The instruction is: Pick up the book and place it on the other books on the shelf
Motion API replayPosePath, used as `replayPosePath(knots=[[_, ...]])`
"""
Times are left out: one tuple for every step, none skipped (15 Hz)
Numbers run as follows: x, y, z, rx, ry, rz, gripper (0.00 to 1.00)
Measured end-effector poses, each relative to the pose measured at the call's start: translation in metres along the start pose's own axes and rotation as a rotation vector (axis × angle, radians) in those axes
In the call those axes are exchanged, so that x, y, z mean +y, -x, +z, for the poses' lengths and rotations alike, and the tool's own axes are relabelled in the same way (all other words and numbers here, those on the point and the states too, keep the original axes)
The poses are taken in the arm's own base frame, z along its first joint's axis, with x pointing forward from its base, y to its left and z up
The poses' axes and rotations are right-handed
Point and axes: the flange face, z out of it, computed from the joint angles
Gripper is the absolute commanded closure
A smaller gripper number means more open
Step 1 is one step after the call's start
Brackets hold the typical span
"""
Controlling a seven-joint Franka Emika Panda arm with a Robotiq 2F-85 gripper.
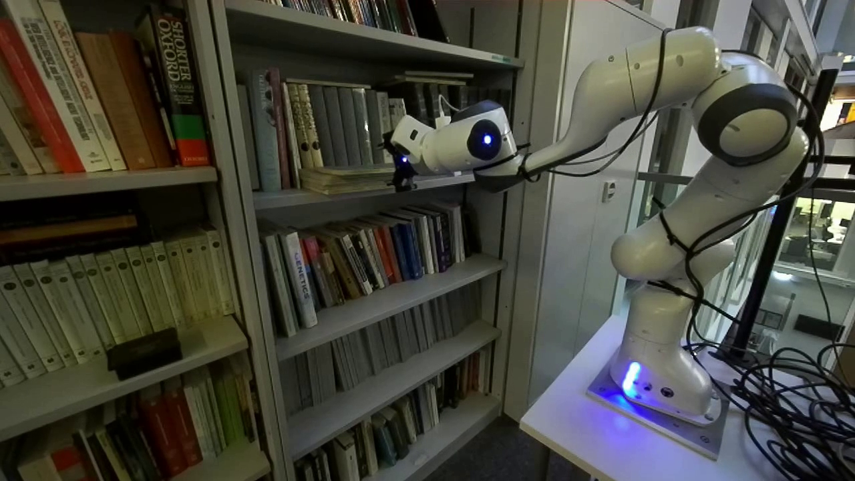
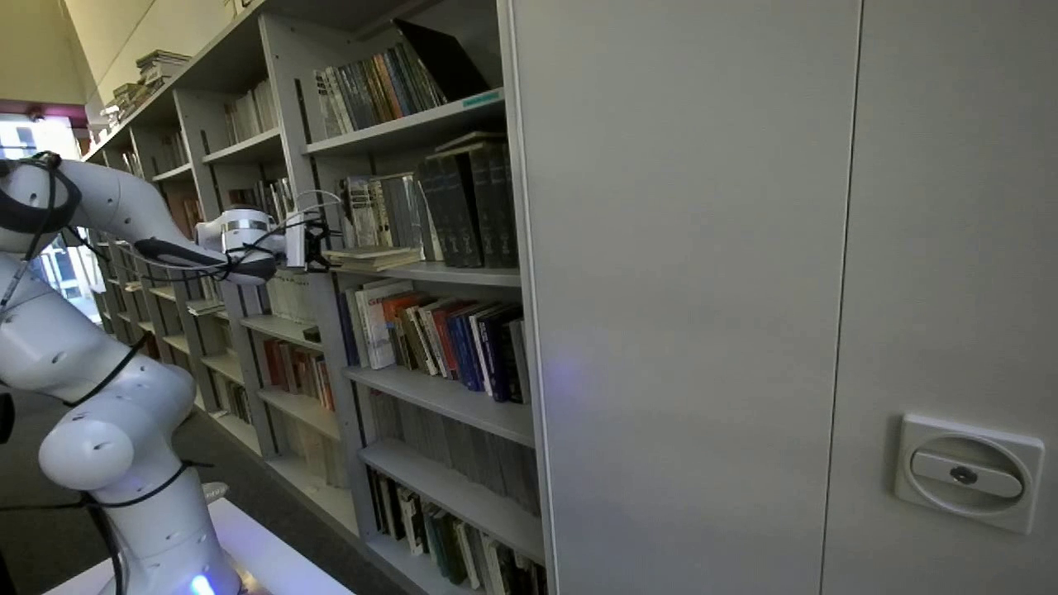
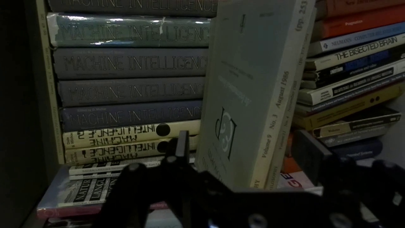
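Book point(image 3: 237, 91): wrist view's upper centre, between the fingers point(image 3: 311, 155), apart from both.
Cover point(image 3: 234, 69): dull grey-green, dark print; cream spine point(image 3: 282, 88).
Fingers: spread apart.

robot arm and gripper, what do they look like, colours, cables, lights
The arm is white with smooth, rounded segments and dark grey joint rings. Black cables run along it, with black straps around it, and blue lights glow on its base and wrist. The gripper is black and angular, with two flat-faced jaws. I can read no lettering on either.
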Motion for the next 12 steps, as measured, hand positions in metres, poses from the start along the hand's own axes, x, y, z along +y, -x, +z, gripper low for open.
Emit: replayPosePath(knots=[[0.0,0.001,0.002,-0.001,-0.004,-0.001,0.16],[-0.001,0.001,0.004,-0.001,-0.008,-0.002,0.17],[-0.001,0.001,0.006,0.0,-0.011,-0.004,0.16],[-0.001,0.001,0.008,0.0,-0.013,-0.005,0.16],[-0.001,0.001,0.009,0.0,-0.016,-0.007,0.15],[-0.001,0.002,0.011,-0.001,-0.018,-0.008,0.15],[-0.001,0.002,0.013,-0.001,-0.021,-0.009,0.16],[-0.001,0.002,0.014,-0.001,-0.022,-0.011,0.16],[-0.001,0.002,0.015,-0.001,-0.024,-0.011,0.16],[-0.001,0.002,0.017,-0.001,-0.025,-0.011,0.21],[0.0,0.003,0.018,-0.002,-0.026,-0.011,0.39],[0.001,0.003,0.019,-0.003,-0.025,-0.01,0.45]])
